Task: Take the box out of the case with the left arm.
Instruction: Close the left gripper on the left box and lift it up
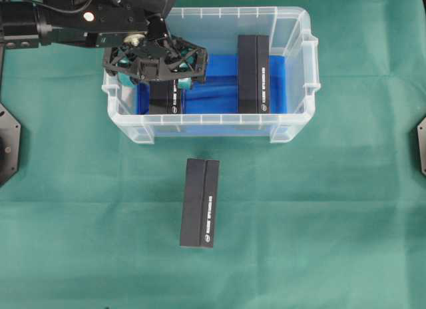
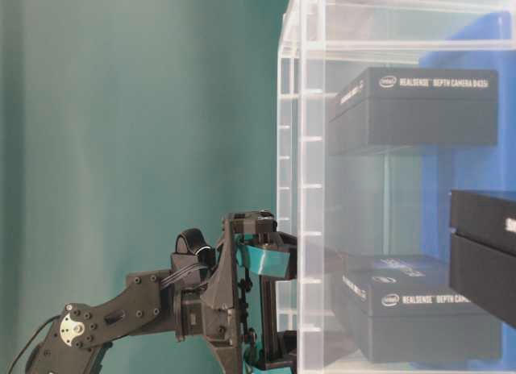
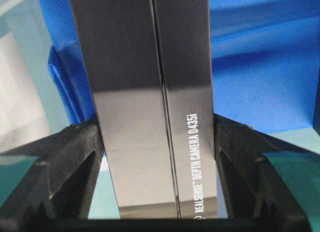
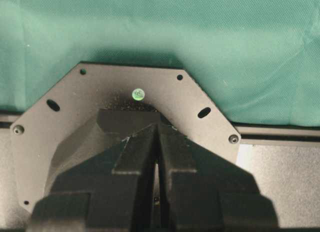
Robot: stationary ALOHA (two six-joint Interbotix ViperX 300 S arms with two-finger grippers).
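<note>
The box [image 3: 155, 107], glossy black card with a lid seam down its length, stands on edge at the 9 o'clock end of the case [image 1: 293, 132], presumably so the fingers can straddle its narrow faces. The left gripper [image 1: 158, 74] reaches down over it, jaws pressed against both sides, grasping it. The case is clear ribbed plastic, lined bright blue. Another box [image 1: 253, 72] stands toward 3 o'clock; a third [image 1: 200, 202] lies on the green cloth [image 1: 333, 222] at 6 o'clock. The right gripper [image 4: 157, 157] rests clenched, empty.
</note>
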